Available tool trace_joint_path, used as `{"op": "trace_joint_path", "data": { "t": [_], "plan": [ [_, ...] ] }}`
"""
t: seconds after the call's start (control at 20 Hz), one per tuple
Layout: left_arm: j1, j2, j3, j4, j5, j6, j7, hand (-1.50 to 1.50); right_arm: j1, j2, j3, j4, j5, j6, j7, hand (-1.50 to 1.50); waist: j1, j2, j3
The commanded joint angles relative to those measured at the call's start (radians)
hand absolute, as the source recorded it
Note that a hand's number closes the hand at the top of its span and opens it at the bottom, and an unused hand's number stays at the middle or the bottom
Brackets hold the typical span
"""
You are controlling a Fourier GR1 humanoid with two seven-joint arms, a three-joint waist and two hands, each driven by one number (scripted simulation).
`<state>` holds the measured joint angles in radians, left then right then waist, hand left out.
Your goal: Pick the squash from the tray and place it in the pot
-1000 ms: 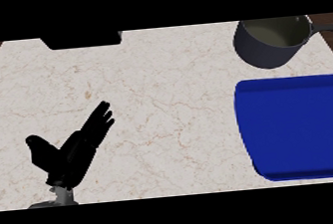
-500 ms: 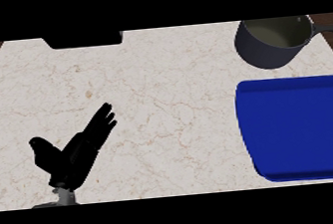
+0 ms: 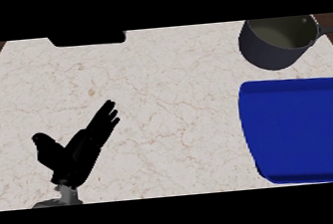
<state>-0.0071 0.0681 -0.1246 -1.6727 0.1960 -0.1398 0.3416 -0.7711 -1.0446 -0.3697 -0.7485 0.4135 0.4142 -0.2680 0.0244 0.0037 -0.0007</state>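
A blue tray (image 3: 304,129) lies at the right edge of the counter, and nothing shows on it. Behind it, at the far right, stands a dark grey pot (image 3: 278,42) with a pale inside and a handle pointing right; I see no squash in it or anywhere else in view. My left hand (image 3: 77,152) rests open at the lower left, fingers straight and pointing up to the right, thumb spread to the left, holding nothing. My right hand does not show.
The counter top (image 3: 160,94) is pale marble with dark wood beyond its far corners. A black flat object (image 3: 88,39) sits at the back edge, left of centre.
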Motion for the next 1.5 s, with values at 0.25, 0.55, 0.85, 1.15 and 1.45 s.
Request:
{"op": "trace_joint_path", "data": {
  "t": [0.25, 0.55, 0.85, 1.15, 1.45],
  "plan": [
    [0.006, 0.029, 0.016, 0.004, 0.012, -0.047, -0.028, 0.00, -0.250, 0.105, 0.116, 0.211, 0.115, -0.059, -0.004, 1.50, 0.030, 0.009, 0.001],
    [-0.058, -0.036, -0.022, 0.077, -0.030, -0.003, -0.033, 0.00, -0.362, 0.184, 0.136, 0.347, 0.172, -0.153, -0.035, 1.50, 0.032, 0.018, 0.002],
    [-0.110, -0.010, 0.018, 0.098, 0.005, -0.030, -0.012, 0.00, -0.388, 0.312, 0.148, 0.442, 0.211, -0.293, -0.057, 1.50, 0.040, 0.024, 0.002],
    [-0.092, -0.021, 0.000, 0.070, -0.008, -0.020, -0.005, 0.00, -0.411, 0.371, 0.119, 0.528, 0.198, -0.327, -0.078, 1.50, 0.047, 0.025, 0.003],
    [-0.042, -0.002, -0.009, 0.043, -0.001, -0.064, -0.052, 0.00, -0.399, 0.425, 0.065, 0.606, 0.158, -0.378, -0.018, 1.50, 0.078, 0.037, 0.004]
  ]
}}
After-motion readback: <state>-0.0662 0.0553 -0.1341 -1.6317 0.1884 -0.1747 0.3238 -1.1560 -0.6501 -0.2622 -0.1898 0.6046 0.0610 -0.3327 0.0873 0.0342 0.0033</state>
